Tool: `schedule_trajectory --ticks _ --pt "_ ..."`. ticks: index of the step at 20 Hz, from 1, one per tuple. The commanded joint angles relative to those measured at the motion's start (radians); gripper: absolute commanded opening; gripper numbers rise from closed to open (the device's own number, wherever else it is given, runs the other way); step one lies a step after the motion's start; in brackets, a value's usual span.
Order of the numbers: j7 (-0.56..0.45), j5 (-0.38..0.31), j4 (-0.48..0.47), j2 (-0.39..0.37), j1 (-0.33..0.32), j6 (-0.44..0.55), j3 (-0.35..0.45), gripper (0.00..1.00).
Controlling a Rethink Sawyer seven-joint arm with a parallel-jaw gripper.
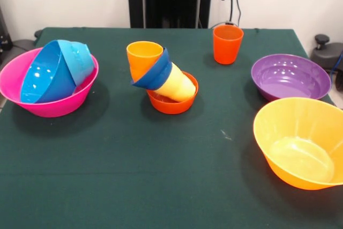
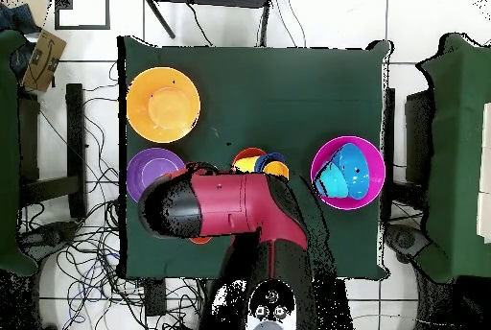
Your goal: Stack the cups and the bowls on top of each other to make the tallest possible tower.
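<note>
The tower [image 1: 163, 81] leans over to the left: a small orange-red bowl [image 1: 171, 104] holds a tilted yellow cup [image 1: 179, 87], with a dark blue bowl [image 1: 156, 74] and a light orange cup [image 1: 142, 57] on it. It also shows in the overhead view [image 2: 261, 163]. A medium blue bowl lies in the cyan bowl inside the large pink bowl [image 1: 53, 106]. A red-orange cup [image 1: 228, 44] stands upright at the back. The front view shows the gripper's finger tips at the top edge. In the overhead view the red and black arm [image 2: 230, 206] hangs over the table's near side, and its black end [image 2: 168, 206] hides the gripper.
A purple bowl [image 1: 291, 76] and a large yellow-orange bowl [image 1: 303, 143] stand at the right of the front view, and both show in the overhead view, purple [image 2: 144, 168] and yellow-orange [image 2: 163, 106]. The pink bowl [image 2: 323, 153] shows there at the right. The table is dark green.
</note>
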Motion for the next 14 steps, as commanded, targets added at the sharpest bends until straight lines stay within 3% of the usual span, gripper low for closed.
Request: schedule_trajectory --ticks 1,14 --pt "0.038 0.009 0.059 0.026 -0.005 0.037 0.055 1.0" --pt "0.06 -0.039 0.051 0.034 0.02 -0.027 0.028 1.0"
